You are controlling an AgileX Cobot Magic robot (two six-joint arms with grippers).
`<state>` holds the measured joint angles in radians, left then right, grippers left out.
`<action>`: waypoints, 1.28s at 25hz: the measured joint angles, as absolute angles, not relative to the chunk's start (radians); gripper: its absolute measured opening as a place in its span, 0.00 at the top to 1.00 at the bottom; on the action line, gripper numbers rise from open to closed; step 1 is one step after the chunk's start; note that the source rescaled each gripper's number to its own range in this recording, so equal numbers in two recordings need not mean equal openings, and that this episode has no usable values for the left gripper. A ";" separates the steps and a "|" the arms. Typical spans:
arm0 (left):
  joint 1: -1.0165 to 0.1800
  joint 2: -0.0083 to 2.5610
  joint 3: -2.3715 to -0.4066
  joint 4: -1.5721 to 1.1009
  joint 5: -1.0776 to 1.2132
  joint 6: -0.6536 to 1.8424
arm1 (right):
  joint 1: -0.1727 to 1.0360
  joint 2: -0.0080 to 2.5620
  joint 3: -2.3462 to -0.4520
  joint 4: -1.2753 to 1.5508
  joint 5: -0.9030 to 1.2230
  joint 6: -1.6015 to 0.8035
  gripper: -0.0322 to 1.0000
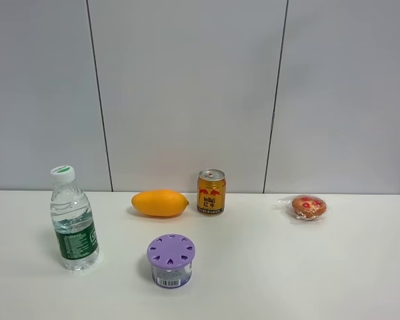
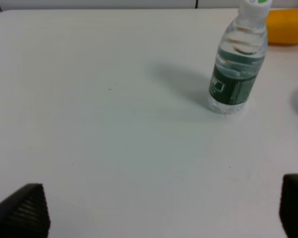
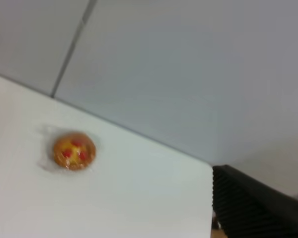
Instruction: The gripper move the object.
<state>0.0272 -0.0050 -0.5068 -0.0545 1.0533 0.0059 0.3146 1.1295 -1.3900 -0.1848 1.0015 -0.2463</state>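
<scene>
In the left wrist view the left gripper (image 2: 161,208) shows only as two black fingers (image 2: 25,210) at the near corners of the frame, far apart with bare table (image 2: 114,124) between them — spread wide, grasping nothing; beyond them, well apart from the fingers and off toward the side of the right-hand finger, stands the object (image 2: 237,64), the clear bottle with the green label and white cap; it is upright, its long axis vertical, its base resting on the table; just past it shows the edge of the mango (image 2: 287,27).

From the high camera the bottle stands at the near left of the table, with the purple-lidded jar (image 1: 171,261) to its right at about the same depth; farther back lie the mango and the gold can (image 1: 211,192) side by side, close together; farthest right sits a wrapped bun (image 1: 308,207).

The right gripper appears only as one dark finger (image 3: 258,208) at the corner of its own view, so I cannot tell whether it is spread or clenched; that camera faces the bun and the wall — not the bottle.

By my reading the left arm is the nearer one; the move would call for a forward reach, shifted sideways until the upright bottle stands between the fingers.
</scene>
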 joint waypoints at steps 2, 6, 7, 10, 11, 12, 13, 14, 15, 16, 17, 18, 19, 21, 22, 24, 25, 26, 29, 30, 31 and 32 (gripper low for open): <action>0.027 -0.005 -0.507 -0.054 1.053 0.006 | 0.246 1.034 -1.258 -0.153 0.933 -0.246 0.22; 0.027 -0.005 -0.507 -0.054 1.053 0.006 | 0.130 0.829 -1.055 -0.088 0.873 -0.242 0.22; 0.027 -0.005 -0.507 -0.054 1.053 0.006 | 0.109 0.777 -1.009 -0.082 0.876 -0.233 0.22; 0.027 -0.005 -0.507 -0.054 1.053 0.006 | 0.049 0.636 -0.914 -0.073 0.935 -0.200 0.22; 0.027 -0.005 -0.507 -0.054 1.053 0.006 | 0.036 0.586 -0.897 -0.072 0.962 -0.184 0.22; 0.027 -0.005 -0.507 -0.054 1.053 0.006 | 0.023 0.547 -0.882 -0.072 1.000 -0.160 0.22; 0.027 -0.005 -0.507 -0.054 1.053 0.006 | 0.011 0.502 -0.876 -0.072 1.029 -0.131 0.22; 0.027 -0.005 -0.507 -0.054 1.053 0.006 | 0.003 0.459 -0.871 -0.072 1.062 -0.109 0.22; 0.027 -0.005 -0.507 -0.054 1.053 0.006 | -0.005 0.418 -0.870 -0.072 1.098 -0.086 0.22; 0.027 -0.005 -0.507 -0.054 1.053 0.006 | -0.011 0.384 -0.870 -0.072 1.133 -0.066 0.22; 0.027 -0.005 -0.507 -0.054 1.053 0.000 | -0.014 0.345 -0.870 -0.072 1.160 -0.052 0.22; 0.027 -0.005 -0.507 -0.054 1.053 0.000 | -0.016 0.306 -0.870 -0.072 1.188 -0.044 0.22; 0.027 -0.005 -0.507 -0.054 1.053 0.006 | -0.017 0.276 -0.870 -0.073 1.204 -0.042 0.22; 0.027 -0.005 -0.507 -0.054 1.053 0.000 | -0.017 0.206 -0.870 -0.080 1.214 -0.039 0.22; 0.027 -0.005 -0.507 -0.054 1.053 0.006 | -0.017 0.172 -0.869 -0.085 1.215 -0.036 0.22; 0.027 -0.005 -0.507 -0.054 1.053 0.000 | -0.017 0.109 -0.853 -0.090 1.216 -0.024 0.22; 0.027 -0.005 -0.507 -0.054 1.053 0.000 | -0.017 0.074 -0.838 -0.090 1.215 -0.019 0.22; 0.027 -0.005 -0.507 -0.054 1.053 0.006 | -0.017 0.038 -0.818 -0.090 1.216 -0.018 0.22; 0.027 -0.005 -0.507 -0.054 1.053 0.006 | -0.017 -0.005 -0.748 -0.074 1.221 -0.017 0.22; 0.027 -0.005 -0.507 -0.054 1.053 0.006 | -0.017 -0.005 -0.722 -0.060 1.220 -0.017 0.22; 0.027 -0.005 -0.507 -0.054 1.053 0.006 | -0.017 -0.005 -0.699 -0.039 1.220 -0.017 0.22; 0.027 -0.005 -0.507 -0.054 1.053 0.006 | -0.017 -0.005 -0.677 -0.022 1.220 -0.017 0.22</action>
<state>0.0272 -0.0050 -0.5068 -0.0545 1.0533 0.0059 -0.0169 -0.0049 -0.6768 -0.0224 1.2197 -0.0169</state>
